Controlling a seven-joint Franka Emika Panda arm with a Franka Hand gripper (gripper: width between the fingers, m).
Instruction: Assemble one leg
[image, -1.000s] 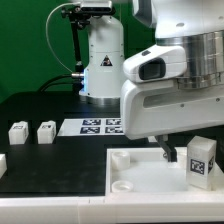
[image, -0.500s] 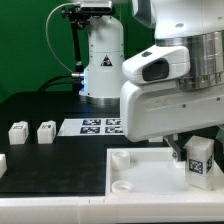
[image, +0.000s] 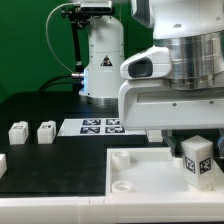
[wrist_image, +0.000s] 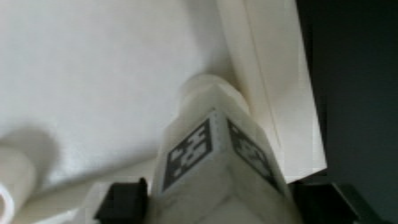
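1. Gripper (wrist_image: 222, 198) is clamped on the leg (wrist_image: 217, 150), with a dark finger (wrist_image: 125, 200) pressed against each side.
2. Leg: a smooth white plastic block with black-and-white square markers, at the exterior view's right over the panel (image: 140, 168).
3. Panel: flat, white, with square corners, lying on the black tabletop (image: 40, 108).

- Four legs are counted: one leg (image: 18, 131) and a second leg (image: 46, 130) side by side near the worktop's edge on the exterior view's left, a third leg (image: 197, 160) near the opposite edge, and a fourth leg beside the marker board, partly hidden by the arm.
- One further white piece (image: 2, 160) is cut off at the left edge; its kind cannot be told.
- One panel (image: 150, 178) is counted along the front edge, with two round sockets (image: 120, 158) seen on it.
- One marker board (image: 100, 126) is counted.
- One gripper (wrist_image: 222, 205) with two fingers (wrist_image: 121, 200) is counted.
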